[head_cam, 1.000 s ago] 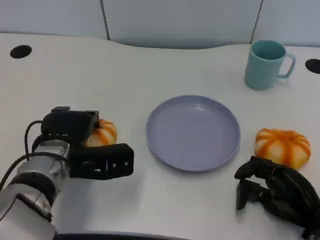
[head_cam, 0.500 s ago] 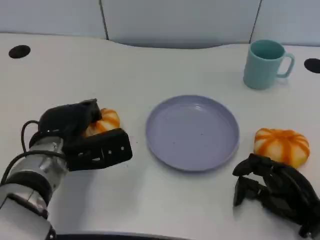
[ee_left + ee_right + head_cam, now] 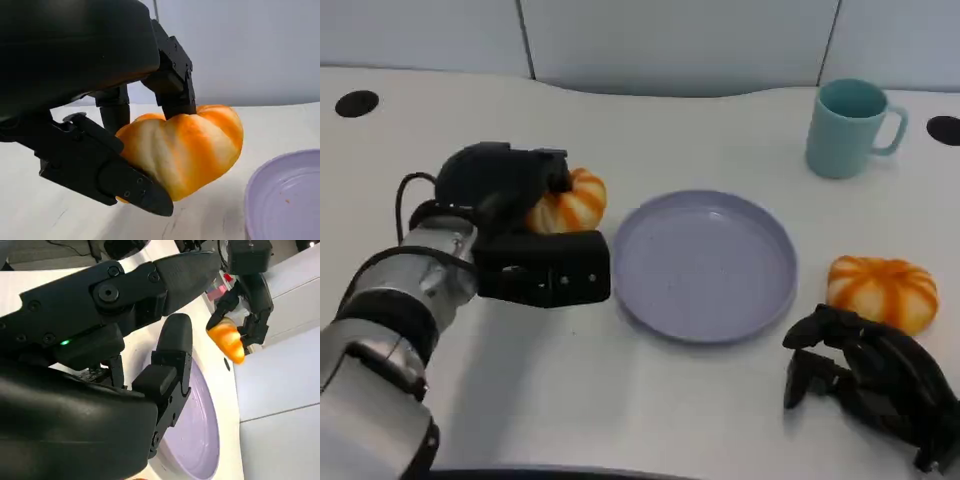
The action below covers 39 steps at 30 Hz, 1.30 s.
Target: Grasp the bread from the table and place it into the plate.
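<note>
Left hand (image 3: 505, 215) grips the bread (image 3: 570, 202) — right hand (image 3: 865, 385) fingers curled, empty.

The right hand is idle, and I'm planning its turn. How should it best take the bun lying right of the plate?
Probably from above, fingers across the short sides of the bun. It lies flat on the table as a low dome, with bare surface around it and a gap to the plate. The right hand rests just in front of it.

White table (image 3: 650, 420), matte, curved rear edge. Two dark round holes (image 3: 357, 103) near the far corners. Pale grey wall panels (image 3: 670, 40) behind, split by thin dark vertical seams. Even, diffuse light.
</note>
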Motion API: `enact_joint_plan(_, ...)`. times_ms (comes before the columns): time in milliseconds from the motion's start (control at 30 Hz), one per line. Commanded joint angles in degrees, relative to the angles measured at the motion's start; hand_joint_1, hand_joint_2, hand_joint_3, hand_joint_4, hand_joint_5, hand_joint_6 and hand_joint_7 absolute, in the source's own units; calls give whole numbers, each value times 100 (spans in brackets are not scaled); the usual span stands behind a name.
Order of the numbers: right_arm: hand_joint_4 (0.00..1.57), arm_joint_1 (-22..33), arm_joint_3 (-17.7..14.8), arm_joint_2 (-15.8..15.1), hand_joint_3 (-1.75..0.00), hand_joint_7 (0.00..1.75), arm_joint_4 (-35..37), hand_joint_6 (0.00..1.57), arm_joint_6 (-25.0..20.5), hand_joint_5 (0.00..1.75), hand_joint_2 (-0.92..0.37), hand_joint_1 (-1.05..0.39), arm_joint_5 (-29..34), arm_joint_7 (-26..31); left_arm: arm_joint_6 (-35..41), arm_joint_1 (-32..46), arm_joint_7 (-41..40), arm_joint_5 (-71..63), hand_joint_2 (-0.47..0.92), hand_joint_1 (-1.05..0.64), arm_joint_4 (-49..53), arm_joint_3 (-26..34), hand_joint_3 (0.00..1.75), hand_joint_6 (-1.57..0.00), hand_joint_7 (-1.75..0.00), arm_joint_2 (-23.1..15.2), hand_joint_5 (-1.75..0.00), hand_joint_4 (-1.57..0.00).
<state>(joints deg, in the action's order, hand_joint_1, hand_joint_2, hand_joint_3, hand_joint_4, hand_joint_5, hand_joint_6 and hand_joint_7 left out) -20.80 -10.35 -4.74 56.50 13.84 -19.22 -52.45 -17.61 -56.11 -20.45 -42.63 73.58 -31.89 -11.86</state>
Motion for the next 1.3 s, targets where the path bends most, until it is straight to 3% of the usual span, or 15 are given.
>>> enact_joint_plan(33,64,187,31,52,-9,91,175,78,-155,153,-92,-49,99,92,-117,-263,-251,-146,91,-27,-77,-151,1,-73,-114,90,-173,-73)
enact_joint_plan(100,64,169,38,57,-9,90,222,77,-103,153,-92,-48,119,84,-173,-312,-282,-180,91,-28,-87,-191,0,-74,-112,160,-174,-75)
enact_joint_plan(133,64,175,55,57,-9,90,209,78,-78,153,-92,-51,143,113,-209,-339,-281,-198,92,-26,-88,-202,2,-70,-128,199,-174,-76)
enact_joint_plan(200,64,179,66,60,-9,90,183,79,-79,152,-92,-52,148,139,-248,-396,-322,-261,92,-25,-91,-257,3,-66,-138,274,-175,-76)
enact_joint_plan(233,64,174,58,63,-9,90,176,79,-101,151,-92,-51,128,118,-267,-434,-354,-304,92,-28,-97,-300,3,-69,-125,322,-175,-76)
enact_joint_plan(300,64,148,32,70,-9,90,215,78,-122,153,-92,-50,88,48,-315,-497,-427,-357,92,-30,-106,-369,3,-71,-117,412,-175,-78)
enact_joint_plan(400,65,83,-6,80,-9,88,398,79,-108,151,-92,-50,83,33,-331,-589,-476,-397,92,-35,-102,-447,5,-68,-125,544,-175,-86)
enact_joint_plan(500,65,79,-6,96,-7,87,378,80,-120,151,-92,-50,84,51,-421,-622,-544,-404,92,-36,-89,-473,8,-60,-158,632,-175,-90)
enact_joint_plan(567,64,109,26,110,-6,87,273,80,-98,153,-92,-50,107,73,-495,-625,-611,-415,92,-36,-82,-484,11,-55,-169,708,-175,-94)
enact_joint_plan(667,62,137,54,116,-8,89,194,78,-74,156,-92,-51,128,70,-532,-616,-720,-453,92,-31,-75,-527,15,-63,-174,780,-175,-98)
enact_joint_plan(833,62,145,25,166,-7,91,168,77,-187,156,-92,-50,61,57,-558,-576,-665,-492,84,-38,-50,-635,16,-71,-147,963,-175,-101)
enact_joint_plan(867,62,142,22,169,-7,91,163,77,-221,156,-92,-49,45,30,-549,-562,-683,-514,84,-39,-44,-670,16,-71,-146,996,-175,-101)
enact_joint_plan(967,63,148,42,171,-6,91,135,78,-221,157,-92,-51,76,57,-583,-529,-666,-542,87,-40,-21,-738,20,-65,-167,1058,-175,-102)
enact_joint_plan(1100,62,161,29,195,-7,90,144,78,-130,155,-92,-51,72,53,-555,-530,-503,-584,84,-44,15,-839,21,-66,-131,1101,-175,-102)
enact_joint_plan(1300,63,146,21,186,-7,89,175,78,-187,153,-92,-50,55,13,-578,-501,-327,-532,83,-45,48,-855,24,-67,-134,1169,-175,-100)
